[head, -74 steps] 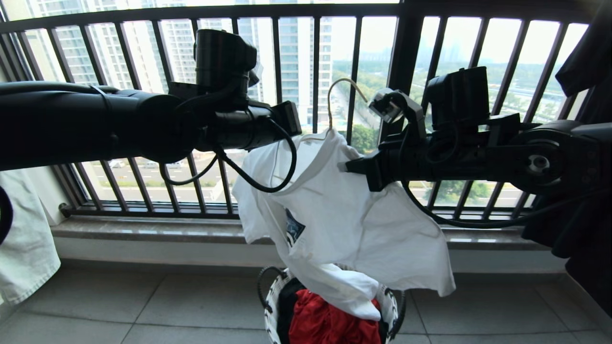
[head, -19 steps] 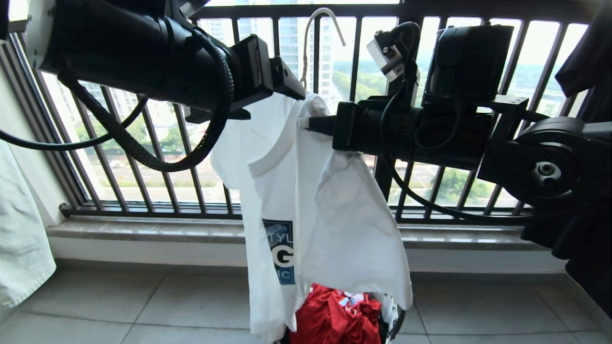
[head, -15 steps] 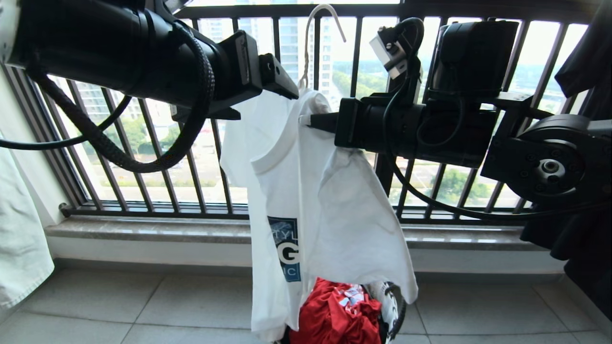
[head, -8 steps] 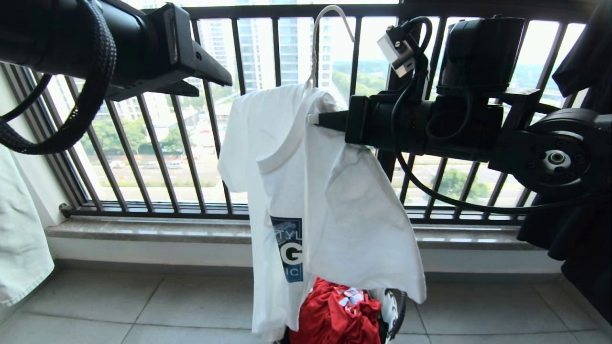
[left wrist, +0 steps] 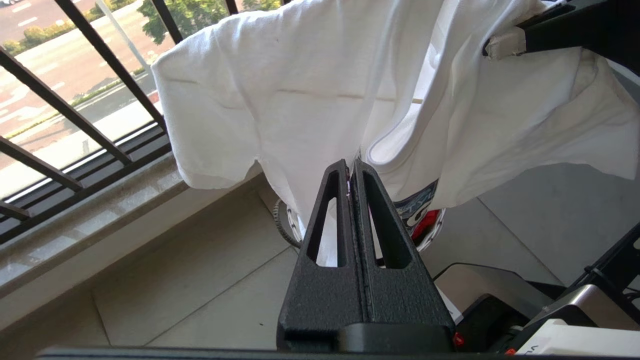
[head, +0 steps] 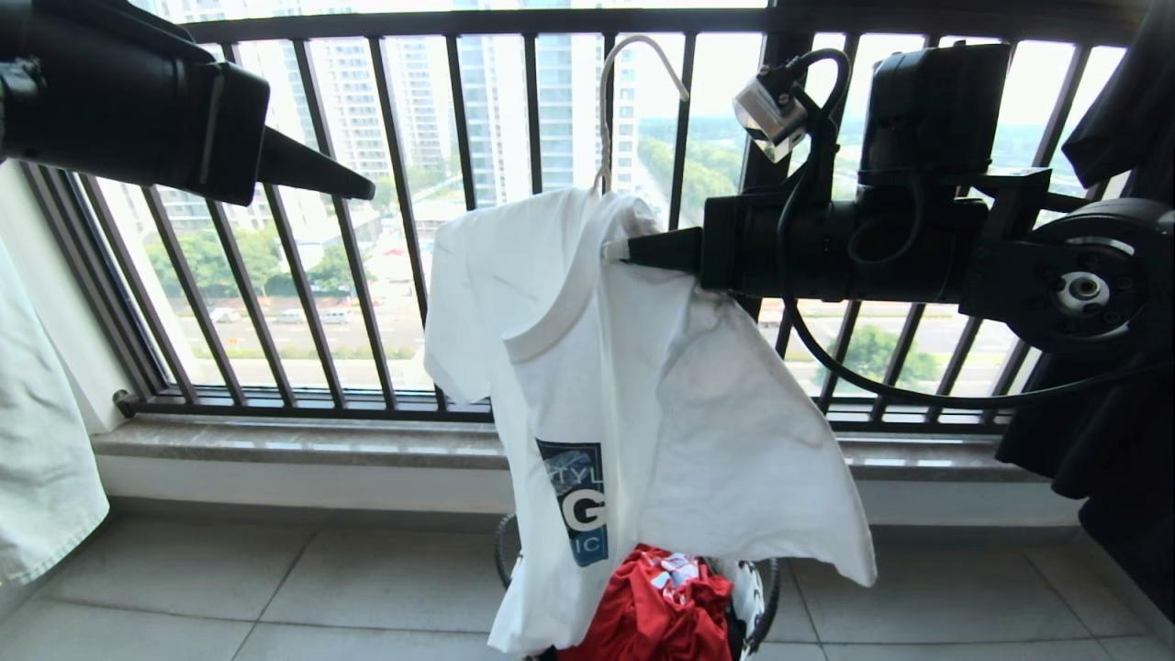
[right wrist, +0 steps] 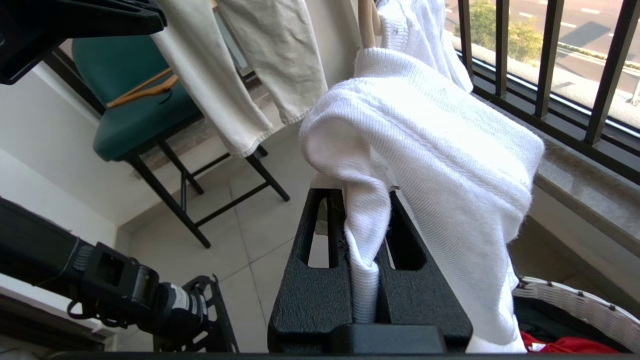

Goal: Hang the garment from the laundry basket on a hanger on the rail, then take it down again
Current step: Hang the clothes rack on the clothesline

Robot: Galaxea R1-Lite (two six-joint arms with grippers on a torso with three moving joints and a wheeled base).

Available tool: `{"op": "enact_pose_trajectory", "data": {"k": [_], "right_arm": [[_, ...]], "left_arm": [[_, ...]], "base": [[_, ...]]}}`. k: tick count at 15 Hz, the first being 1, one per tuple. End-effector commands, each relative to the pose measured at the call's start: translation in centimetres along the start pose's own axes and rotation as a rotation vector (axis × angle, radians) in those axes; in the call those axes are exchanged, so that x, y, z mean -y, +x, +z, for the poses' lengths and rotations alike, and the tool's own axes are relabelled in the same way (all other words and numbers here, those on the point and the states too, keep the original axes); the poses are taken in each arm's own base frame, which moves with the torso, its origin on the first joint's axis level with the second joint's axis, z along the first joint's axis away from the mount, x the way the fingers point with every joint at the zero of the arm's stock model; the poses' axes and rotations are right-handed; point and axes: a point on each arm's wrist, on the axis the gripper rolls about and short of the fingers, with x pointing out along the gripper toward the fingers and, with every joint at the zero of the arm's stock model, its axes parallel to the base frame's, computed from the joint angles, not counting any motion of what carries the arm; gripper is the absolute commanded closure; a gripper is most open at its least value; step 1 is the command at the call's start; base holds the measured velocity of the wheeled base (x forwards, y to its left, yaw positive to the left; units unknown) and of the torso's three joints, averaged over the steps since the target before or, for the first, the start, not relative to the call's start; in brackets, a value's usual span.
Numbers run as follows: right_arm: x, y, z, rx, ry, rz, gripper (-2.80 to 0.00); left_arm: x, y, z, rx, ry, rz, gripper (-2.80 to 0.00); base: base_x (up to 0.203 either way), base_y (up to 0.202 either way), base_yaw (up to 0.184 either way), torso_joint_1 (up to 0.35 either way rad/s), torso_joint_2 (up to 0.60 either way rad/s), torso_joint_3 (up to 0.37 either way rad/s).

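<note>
The white T-shirt hangs in the air in front of the black window railing, draped over the cream wire hanger, whose long hook rises straight up from the collar with nothing around it; no grey rail shows in any view, so I judge it lies above what I can see, and I am now lowering that hook. My right gripper reaches in level from the right and pinches a fold of the shirt near its top, just beside the base of the hook; in the right wrist view its fingers are clamped on thick white cloth, and I cannot tell whether the hanger wire is inside that fold. So the shirt's long axis runs straight down from my right gripper, its hem reaching the laundry basket on the floor, where a red garment lies. My left gripper is up and to the left, well apart from the shirt, its fingers pressed together on nothing and pointing toward the near sleeve. My right arm is the nearer and the only one carrying the load.
</note>
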Motion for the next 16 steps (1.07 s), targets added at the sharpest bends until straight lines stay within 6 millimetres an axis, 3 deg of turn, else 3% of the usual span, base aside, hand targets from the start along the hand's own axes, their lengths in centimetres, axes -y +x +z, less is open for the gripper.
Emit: {"op": "enact_pose_trajectory", "data": {"k": [1,7,16], "right_arm": [[0.6,-0.6,0.1,-0.024,0.015,0.035,0.0],[0.6,-1.1,-0.4,-0.087,0.04,0.135,0.0],[0.4,-1.5,-1.5,-0.138,0.02,0.228,0.0]], "left_arm": [[-0.9,0.3,-0.3,-0.011,0.08,-0.039,0.0],[-1.9,2.3,-1.6,-0.091,0.335,-0.175,0.0],[-1.4,3.8,-2.3,-0.12,0.41,-0.272,0.0]], "base": [[0.0,0.0,0.0,0.0,0.0,0.0],[0.0,0.0,0.0,0.0,0.0,0.0],[0.0,0.0,0.0,0.0,0.0,0.0]]}}
